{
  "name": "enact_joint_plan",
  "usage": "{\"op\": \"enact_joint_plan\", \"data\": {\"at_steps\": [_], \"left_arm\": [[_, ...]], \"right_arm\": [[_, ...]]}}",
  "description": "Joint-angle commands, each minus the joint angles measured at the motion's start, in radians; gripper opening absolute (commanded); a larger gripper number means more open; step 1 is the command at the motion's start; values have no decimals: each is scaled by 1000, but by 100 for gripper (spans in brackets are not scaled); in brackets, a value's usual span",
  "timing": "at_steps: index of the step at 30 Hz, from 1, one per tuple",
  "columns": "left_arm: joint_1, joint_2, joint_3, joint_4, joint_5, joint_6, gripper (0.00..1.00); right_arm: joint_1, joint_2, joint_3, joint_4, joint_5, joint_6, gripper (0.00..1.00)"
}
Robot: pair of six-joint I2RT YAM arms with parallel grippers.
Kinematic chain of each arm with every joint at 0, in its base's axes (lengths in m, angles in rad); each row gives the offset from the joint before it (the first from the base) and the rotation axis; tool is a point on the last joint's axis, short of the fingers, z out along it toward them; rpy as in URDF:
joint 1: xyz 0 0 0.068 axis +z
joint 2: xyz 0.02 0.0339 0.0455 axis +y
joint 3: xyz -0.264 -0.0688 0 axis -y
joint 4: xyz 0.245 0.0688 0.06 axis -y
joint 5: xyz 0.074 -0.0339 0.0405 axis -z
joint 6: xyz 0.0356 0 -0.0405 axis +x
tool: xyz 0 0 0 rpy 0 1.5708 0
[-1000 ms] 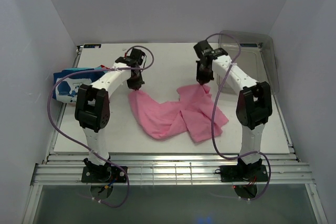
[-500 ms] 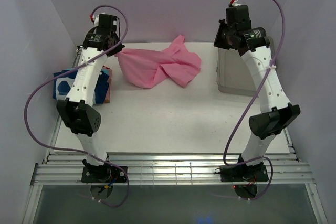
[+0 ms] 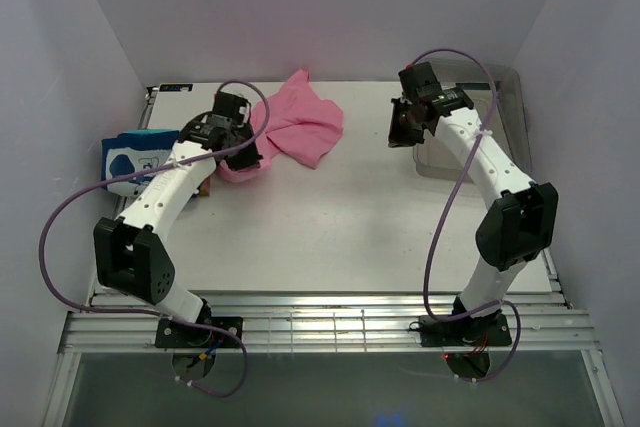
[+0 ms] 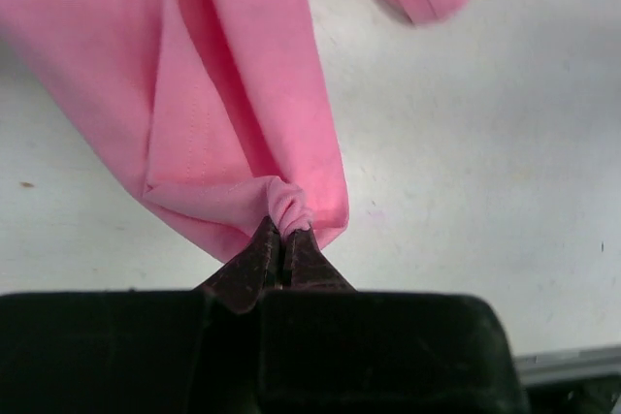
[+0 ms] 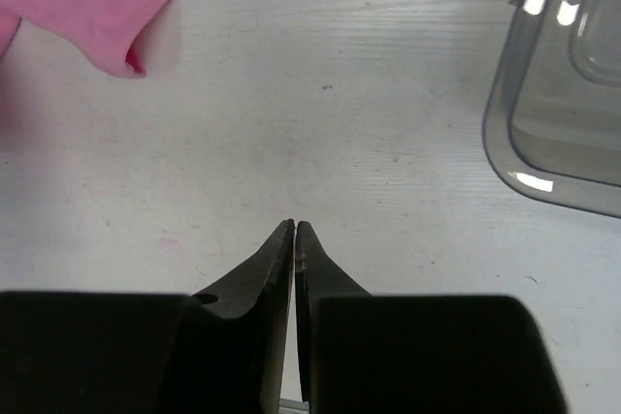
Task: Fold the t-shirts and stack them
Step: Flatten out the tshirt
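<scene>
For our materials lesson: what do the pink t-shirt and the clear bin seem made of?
Pink t-shirt: soft matte cloth, likely cotton knit; it folds, bunches, shows stitching.
Bin: glossy see-through plastic, probably rigid; bright glints, table visible through it.

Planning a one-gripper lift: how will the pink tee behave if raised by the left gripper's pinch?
Probably floppy: the pink tee creases and bunches where the left gripper pinches it, so it should drape rather than hold shape. Likely light, since a small pinch gathers it. Dragged across the table, the loose heap may crumple further.
</scene>
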Motion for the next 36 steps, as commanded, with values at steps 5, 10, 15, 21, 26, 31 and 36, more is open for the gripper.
{"op": "enact_joint_plan", "data": {"at_steps": [5,10,15,21,26,31,36], "left_arm": [[-140,-167,-59,29,223,9,0],[-206,-383,-163,22,300,-63,0],[-249,-594,-371,-4,370,-138,0],[-256,-744,-442,-162,392,-226,0],[-256,-754,-490,-262,370,-258,0],[-256,-752,-514,-296,389,-270,0],[-256,-770,-513,-362,456,-249,0]], "right_arm": [[87,117,108,61,-64,7,8],[118,173,122,73,-114,16,8],[126,209,148,81,-128,12,8],[127,284,214,122,-196,7,19],[130,350,216,246,-340,41,49],[167,508,342,265,-331,13,63],[172,623,450,294,-234,-20,65]]}}
